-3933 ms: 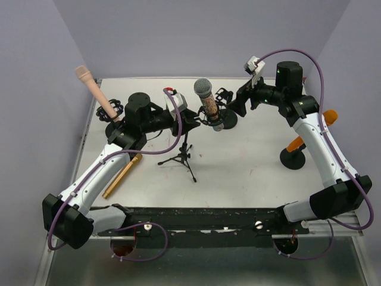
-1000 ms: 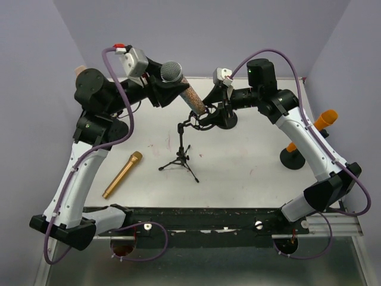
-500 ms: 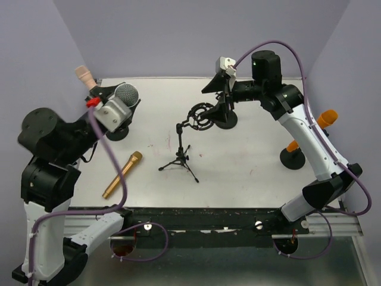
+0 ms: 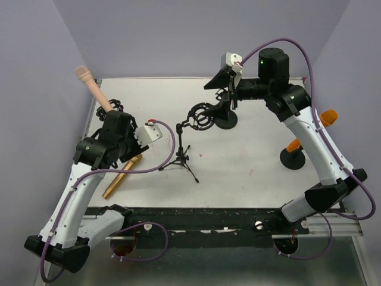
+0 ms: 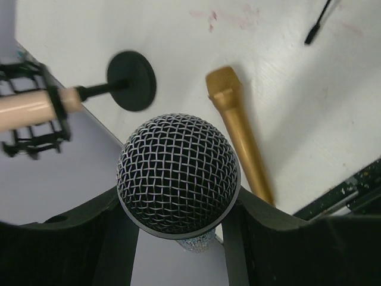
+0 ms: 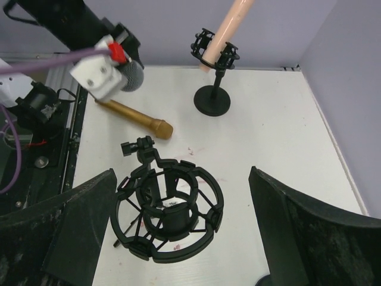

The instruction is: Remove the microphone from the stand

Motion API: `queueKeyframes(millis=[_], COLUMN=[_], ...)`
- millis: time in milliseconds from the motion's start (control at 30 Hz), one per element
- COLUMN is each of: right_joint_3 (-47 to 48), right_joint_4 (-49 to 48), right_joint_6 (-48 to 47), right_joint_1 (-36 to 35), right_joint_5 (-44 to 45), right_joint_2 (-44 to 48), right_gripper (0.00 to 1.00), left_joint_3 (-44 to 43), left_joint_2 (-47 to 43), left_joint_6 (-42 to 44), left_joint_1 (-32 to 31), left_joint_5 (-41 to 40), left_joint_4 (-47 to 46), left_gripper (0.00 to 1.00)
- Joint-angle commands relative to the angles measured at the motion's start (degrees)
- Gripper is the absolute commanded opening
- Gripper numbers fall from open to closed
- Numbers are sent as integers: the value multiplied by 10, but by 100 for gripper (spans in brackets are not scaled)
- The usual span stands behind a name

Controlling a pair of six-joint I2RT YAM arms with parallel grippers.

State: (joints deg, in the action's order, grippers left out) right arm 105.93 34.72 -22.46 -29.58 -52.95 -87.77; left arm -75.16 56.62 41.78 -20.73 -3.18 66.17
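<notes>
Mesh-head microphone (image 5: 178, 173) is clamped in the left gripper (image 5: 178, 205), well above the left side of the table (image 4: 250, 155). It is out of the shock mount (image 6: 169, 217), which stands empty mid-far. Right gripper (image 6: 184, 205) is spread wide above that mount, holding nothing.

Risk: set down here, the mic could strike the gold microphone (image 5: 238, 131) lying beneath, or clip the beige microphone (image 5: 30, 106) nearby.

Handle is cut off. Overhead, the arm hides most of it.

The stand (image 4: 181, 154) sits mid-table, its mount (image 4: 202, 116) empty. The right gripper (image 4: 221, 92) hovers just behind it, fingers spread. The left arm (image 4: 89, 179) bends over a gold mic (image 4: 116, 185) — the mesh-head mic it holds is hidden beneath.
</notes>
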Motion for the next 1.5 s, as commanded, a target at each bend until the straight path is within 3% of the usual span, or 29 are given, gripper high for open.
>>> queueKeyframes(millis=[0,167,333,633,833,1067,1167,1467], right_joint_3=[-20,-14,-13,-21,-27,-32,-34,-33], right_joint_4=[-4,20,32,50,65,55,51,40], right_joint_6=[0,-18,-27,-43,-62,-58,-55,-43], right_joint_1=[-4,-4,-4,-5,-4,-4,-4,-4], right_joint_5=[14,21,28,48,58,50,51,37], right_joint_2=[25,29,30,42,47,41,37,28], right_gripper=[100,100,100,100,100,100,100,100], left_joint_3=[129,205,265,245,218,249,256,251], left_joint_2=[-17,-1,30,156,228,254,259,282], left_joint_6=[14,-48,-51,-143,-174,-163,-179,-204], left_joint_1=[9,52,72,106,133,150,150,150], left_joint_5=[-98,-145,-168,-157,-140,-100,-96,-81], left_joint_4=[-50,-192,-296,-341,-319,-331,-328,-313], left_gripper=[0,0,0,0,0,37,47,58])
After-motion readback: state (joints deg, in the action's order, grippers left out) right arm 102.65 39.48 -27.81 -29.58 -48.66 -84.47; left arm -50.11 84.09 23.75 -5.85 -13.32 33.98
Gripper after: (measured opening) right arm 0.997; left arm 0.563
